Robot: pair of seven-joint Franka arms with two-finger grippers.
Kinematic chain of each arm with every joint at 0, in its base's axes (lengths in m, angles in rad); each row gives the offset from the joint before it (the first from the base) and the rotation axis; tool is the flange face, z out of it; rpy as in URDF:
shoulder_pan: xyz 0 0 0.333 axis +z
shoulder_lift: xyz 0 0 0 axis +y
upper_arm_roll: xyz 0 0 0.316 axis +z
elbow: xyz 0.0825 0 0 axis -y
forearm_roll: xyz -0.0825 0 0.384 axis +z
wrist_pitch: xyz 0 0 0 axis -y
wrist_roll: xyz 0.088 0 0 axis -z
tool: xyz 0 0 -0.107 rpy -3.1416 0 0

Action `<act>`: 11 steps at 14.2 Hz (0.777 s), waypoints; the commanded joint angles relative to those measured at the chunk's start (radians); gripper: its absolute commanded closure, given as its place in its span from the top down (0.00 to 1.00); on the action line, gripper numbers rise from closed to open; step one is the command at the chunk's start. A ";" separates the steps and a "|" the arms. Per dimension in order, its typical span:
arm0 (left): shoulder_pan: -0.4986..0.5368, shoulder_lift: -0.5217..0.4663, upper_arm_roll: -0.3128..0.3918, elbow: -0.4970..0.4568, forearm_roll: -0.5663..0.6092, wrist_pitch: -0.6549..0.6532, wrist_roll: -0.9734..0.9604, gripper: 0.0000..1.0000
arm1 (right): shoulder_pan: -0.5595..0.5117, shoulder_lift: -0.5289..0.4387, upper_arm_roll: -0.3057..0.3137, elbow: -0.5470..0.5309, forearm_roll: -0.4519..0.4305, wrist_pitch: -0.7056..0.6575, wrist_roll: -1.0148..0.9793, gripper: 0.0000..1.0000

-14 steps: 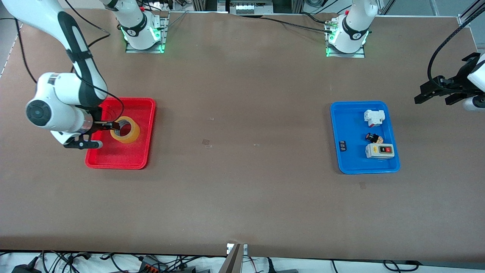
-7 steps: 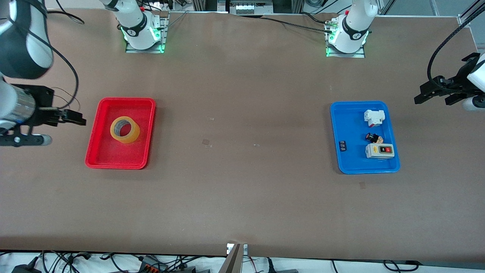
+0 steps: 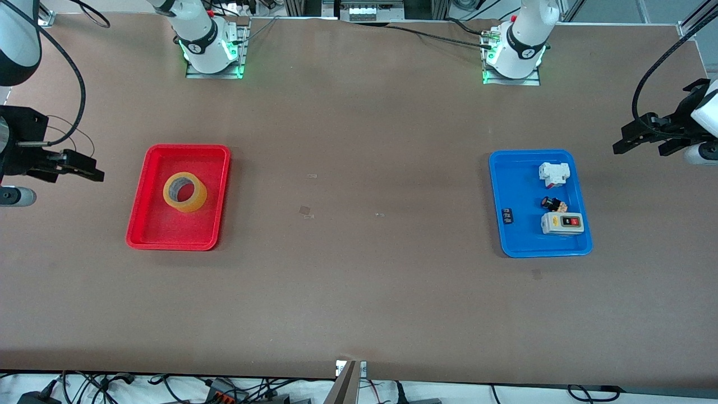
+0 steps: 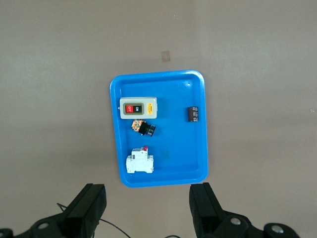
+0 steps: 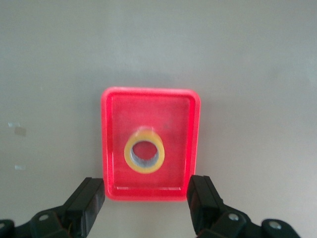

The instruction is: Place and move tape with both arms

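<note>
The tape point(image 3: 184, 192) lay flat in the red tray point(image 3: 147, 230); the blue tray point(image 3: 516, 241) held switch boxes point(image 3: 562, 223). Right end effector point(image 3: 76, 166) and left end effector point(image 3: 645, 134) hung apart-fingered over the counter point(image 3: 359, 280).

The tape point(image 3: 185, 192), a translucent yellow-amber ring with a wide open centre, lies flat in a red tray point(image 3: 147, 227) toward the right arm's end of the table point(image 3: 359, 292). It sits free, slightly farther from the front camera than the tray's middle.
</note>
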 commanded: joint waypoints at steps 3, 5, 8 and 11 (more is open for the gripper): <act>-0.006 0.005 -0.002 0.006 0.024 -0.002 -0.012 1.00 | -0.014 0.001 -0.006 0.023 0.063 0.024 0.019 1.00; -0.007 0.005 -0.001 0.006 0.024 -0.002 -0.012 1.00 | -0.030 -0.001 0.000 0.018 0.060 0.024 0.004 1.00; -0.008 0.005 -0.001 0.007 0.024 -0.002 -0.012 1.00 | -0.023 -0.091 0.000 -0.133 0.043 0.116 0.002 1.00; -0.011 0.006 -0.001 0.007 0.024 -0.002 -0.013 1.00 | -0.025 -0.241 0.000 -0.362 0.043 0.213 0.001 1.00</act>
